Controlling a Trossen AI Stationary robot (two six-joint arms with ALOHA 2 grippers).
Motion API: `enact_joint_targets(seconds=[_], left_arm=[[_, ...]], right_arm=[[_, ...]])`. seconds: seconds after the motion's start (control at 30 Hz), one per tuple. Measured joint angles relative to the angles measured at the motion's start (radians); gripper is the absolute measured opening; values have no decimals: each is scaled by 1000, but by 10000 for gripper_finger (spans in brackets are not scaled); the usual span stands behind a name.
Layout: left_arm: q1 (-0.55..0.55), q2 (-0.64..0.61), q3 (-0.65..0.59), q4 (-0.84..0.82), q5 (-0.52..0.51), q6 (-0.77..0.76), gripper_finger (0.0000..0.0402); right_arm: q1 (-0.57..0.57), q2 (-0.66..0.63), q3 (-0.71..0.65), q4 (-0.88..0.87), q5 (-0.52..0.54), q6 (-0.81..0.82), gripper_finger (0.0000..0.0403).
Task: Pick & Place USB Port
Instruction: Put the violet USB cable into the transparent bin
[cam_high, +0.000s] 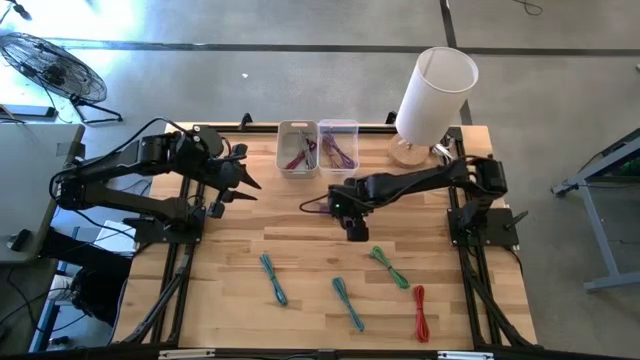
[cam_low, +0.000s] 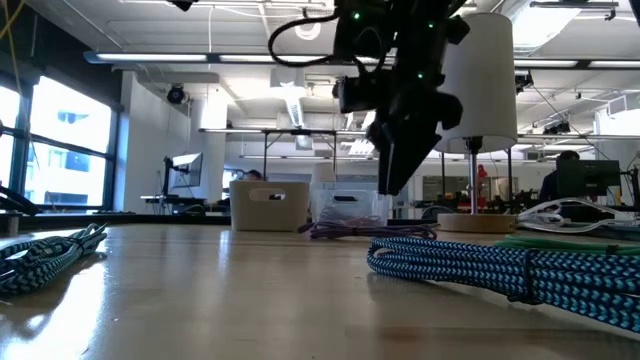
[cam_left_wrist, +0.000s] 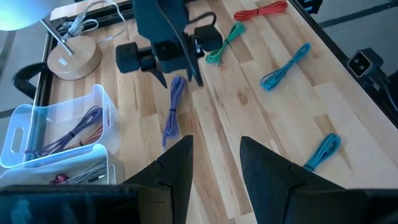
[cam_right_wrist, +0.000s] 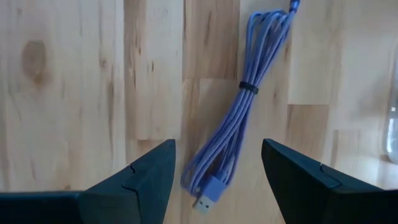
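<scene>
A coiled purple USB cable (cam_right_wrist: 239, 118) lies flat on the wooden table, its plug end (cam_right_wrist: 208, 194) nearest my right gripper. My right gripper (cam_right_wrist: 217, 180) hangs open above it, pointing down, one finger on either side of the plug end and clear of it. In the low view this gripper (cam_low: 398, 165) is above the table, with the purple cable (cam_low: 350, 230) behind it. In the high view the gripper (cam_high: 350, 218) is at the table's middle. My left gripper (cam_left_wrist: 214, 168) is open and empty at the table's left (cam_high: 245, 183).
A whitish bin and a clear bin (cam_high: 298, 148) (cam_high: 338, 145) holding cables stand at the far edge. A white lamp (cam_high: 432, 95) stands at the far right. Two blue cables (cam_high: 273, 278) (cam_high: 348, 303), a green one (cam_high: 390, 266) and a red one (cam_high: 420, 312) lie toward the near edge.
</scene>
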Motion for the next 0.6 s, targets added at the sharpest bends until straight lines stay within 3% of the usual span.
enact_joint_targets(seconds=[0.4, 0.6], left_arm=[[0, 0, 0, -8, 0, 0, 129], [0, 0, 0, -8, 1, 0, 129]], right_arm=[[0, 111, 0, 15, 26, 0, 230], [-6, 118, 0, 59, 54, 0, 199]])
